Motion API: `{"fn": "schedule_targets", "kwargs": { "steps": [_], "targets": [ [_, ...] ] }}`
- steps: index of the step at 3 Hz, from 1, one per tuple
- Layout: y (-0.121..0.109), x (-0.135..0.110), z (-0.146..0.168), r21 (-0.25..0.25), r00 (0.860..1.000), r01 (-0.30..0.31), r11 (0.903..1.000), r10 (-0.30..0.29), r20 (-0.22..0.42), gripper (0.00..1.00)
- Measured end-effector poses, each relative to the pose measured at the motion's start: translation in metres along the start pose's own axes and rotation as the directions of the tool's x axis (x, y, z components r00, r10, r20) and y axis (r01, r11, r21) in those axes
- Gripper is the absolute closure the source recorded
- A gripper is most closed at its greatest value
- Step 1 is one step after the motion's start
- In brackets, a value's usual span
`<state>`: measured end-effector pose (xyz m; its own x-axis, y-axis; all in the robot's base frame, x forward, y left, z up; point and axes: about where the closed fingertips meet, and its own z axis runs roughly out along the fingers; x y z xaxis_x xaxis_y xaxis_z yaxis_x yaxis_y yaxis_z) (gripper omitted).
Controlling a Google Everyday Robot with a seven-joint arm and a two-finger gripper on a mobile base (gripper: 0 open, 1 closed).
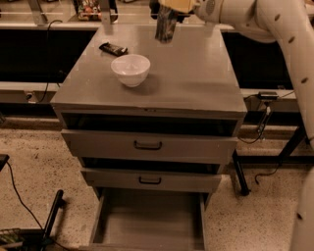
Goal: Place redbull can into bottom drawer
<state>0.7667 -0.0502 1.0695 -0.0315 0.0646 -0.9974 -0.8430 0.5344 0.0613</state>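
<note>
Lying flat near the far left corner of the cabinet top (196, 78), the dark snack bar (113, 48) plays no part in the task. Just to its right and nearer the front edge stands the white bowl (130, 69), upright and apparently empty. Below the front edge, the bottom drawer (149, 220) is pulled well out, its plain grey floor bare, presumably so that something can be lowered straight in; its near end is cut off by the lower border. The two upper drawers (147, 145) are only slightly ajar. At the middle of the far edge, the redbull can (166, 27) hangs a little tilted in the gripper (170, 9), which is clamped around the can's top, likely to carry it forward over the bowl. The can's lid is hidden by the gripper, whose upper part runs out of view. The white arm (274, 19) sweeps down the right side, partly cropped.
</note>
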Motion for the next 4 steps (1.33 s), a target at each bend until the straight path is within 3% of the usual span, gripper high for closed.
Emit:
{"fn": "schedule_targets", "kwargs": {
  "steps": [1,2,3,4],
  "targets": [
    [0.016,0.067,-0.065,-0.042,0.996,-0.079,0.996,0.077,-0.048,1.0],
    [0.016,0.067,-0.065,-0.042,0.996,-0.079,0.996,0.077,-0.048,1.0],
    [0.046,0.069,-0.065,-0.144,0.998,-0.033,0.9891,0.025,-0.057,1.0],
    [0.117,0.075,-0.074,-0.32,0.994,0.035,0.9467,-0.067,-0.089,1.0]
  ]
}}
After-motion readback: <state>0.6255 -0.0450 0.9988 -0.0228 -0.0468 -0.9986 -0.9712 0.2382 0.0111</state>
